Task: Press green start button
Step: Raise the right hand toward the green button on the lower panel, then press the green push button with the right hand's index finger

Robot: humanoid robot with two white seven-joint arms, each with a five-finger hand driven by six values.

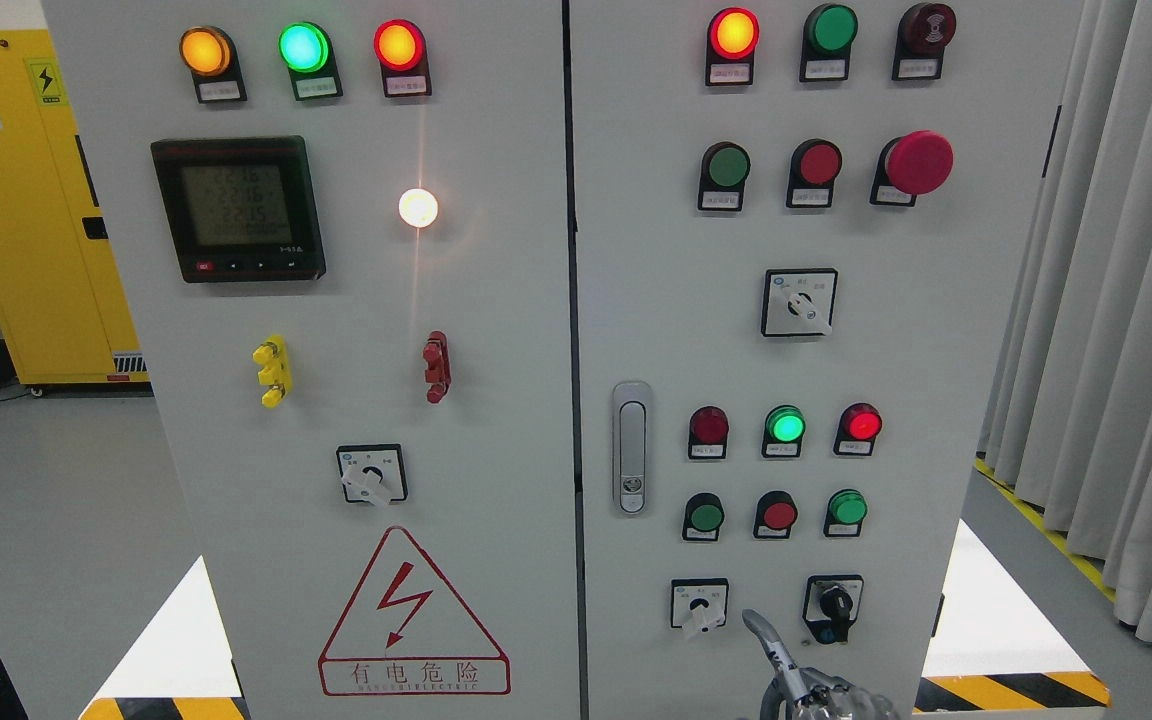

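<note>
The grey control cabinet's right door (936,330) carries several green buttons: one in the upper row (727,166) and two in the lower row, at its left (706,516) and right (847,507), with a red button (779,515) between them. My right hand (796,680) comes up from the bottom edge below the lower row. Its index finger (758,628) is stretched out and points up, between the two rotary switches; the other fingers are curled. It touches no button. The left hand is out of view.
A white-knob rotary switch (699,606) and a black key switch (833,606) flank the finger. A lit green lamp (785,425) sits above the lower buttons, and a red mushroom stop button (918,162) is at the upper right. The door handle (631,447) is to the left and curtains (1116,300) hang on the right.
</note>
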